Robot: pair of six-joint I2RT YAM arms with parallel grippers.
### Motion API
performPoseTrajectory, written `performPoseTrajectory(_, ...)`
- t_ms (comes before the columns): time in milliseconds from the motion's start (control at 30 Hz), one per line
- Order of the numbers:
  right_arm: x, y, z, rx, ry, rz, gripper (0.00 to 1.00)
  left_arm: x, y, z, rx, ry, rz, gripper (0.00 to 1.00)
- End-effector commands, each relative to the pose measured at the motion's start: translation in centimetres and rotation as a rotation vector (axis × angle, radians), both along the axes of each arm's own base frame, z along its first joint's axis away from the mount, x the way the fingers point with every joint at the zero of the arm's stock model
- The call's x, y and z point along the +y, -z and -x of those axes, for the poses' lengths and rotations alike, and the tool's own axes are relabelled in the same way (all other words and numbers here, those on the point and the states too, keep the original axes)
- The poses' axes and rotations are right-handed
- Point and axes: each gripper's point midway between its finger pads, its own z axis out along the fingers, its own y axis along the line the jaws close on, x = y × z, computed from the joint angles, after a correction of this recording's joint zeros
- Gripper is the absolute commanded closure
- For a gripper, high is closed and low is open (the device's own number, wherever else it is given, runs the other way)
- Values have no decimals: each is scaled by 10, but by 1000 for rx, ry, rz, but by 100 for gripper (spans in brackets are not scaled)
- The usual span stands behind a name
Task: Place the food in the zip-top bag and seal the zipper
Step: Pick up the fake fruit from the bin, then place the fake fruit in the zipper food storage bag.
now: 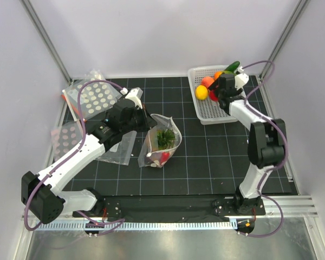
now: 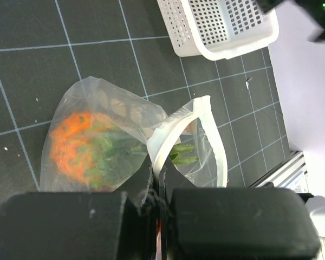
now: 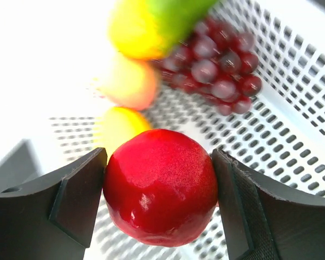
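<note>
The zip-top bag (image 1: 161,142) stands open in the middle of the black mat. Inside it lie the orange pineapple (image 2: 76,146) with its green crown and a red piece (image 1: 165,157). My left gripper (image 2: 160,179) is shut on the bag's white zipper strip (image 2: 176,127) at the mouth's left side, holding it up. My right gripper (image 3: 158,157) is over the white basket (image 1: 210,114) at the back right. Its two fingers press on either side of the round red fruit (image 3: 162,189), which is held well above the basket floor.
The basket also holds a lemon (image 1: 201,92), a peach (image 1: 207,82), dark grapes (image 3: 216,70) and a green-yellow fruit (image 1: 232,66). Dotted plastic bags (image 1: 95,97) lie at the back left, and a plain clear bag (image 1: 118,151) lies beneath my left arm. Walls enclose the mat.
</note>
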Motion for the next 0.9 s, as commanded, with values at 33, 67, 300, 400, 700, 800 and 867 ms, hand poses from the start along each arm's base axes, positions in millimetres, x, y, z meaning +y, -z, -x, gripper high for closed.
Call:
performPoseTrajectory(33, 20, -89, 28, -204, -95, -87, 72, -1, -24, -6, -62, -17, 36, 99)
performPoseTrajectory(67, 25, -93, 35, -214, -113, -100, 73, 0, -24, -7, -65, -20, 30, 99)
performPoseTrajectory(300, 88, -119, 108, -287, -333, -153, 78, 4, -22, -8, -67, -35, 13, 99)
performPoseTrajectory(400, 127, -139, 149, -343, -479, -136, 79, 4, -24, -8, -71, -32, 7, 99)
performPoseTrajectory(700, 202, -169, 240, -507, -849, -92, 79, 3, -22, -9, -68, -21, -13, 99)
performPoseTrajectory(800, 226, -167, 253, -527, -977, -75, 80, 3, -21, -10, -65, -19, -19, 99)
performPoseTrajectory(867, 246, -160, 261, -522, -1072, -80, 81, 3, -20, -10, -65, -18, -21, 99)
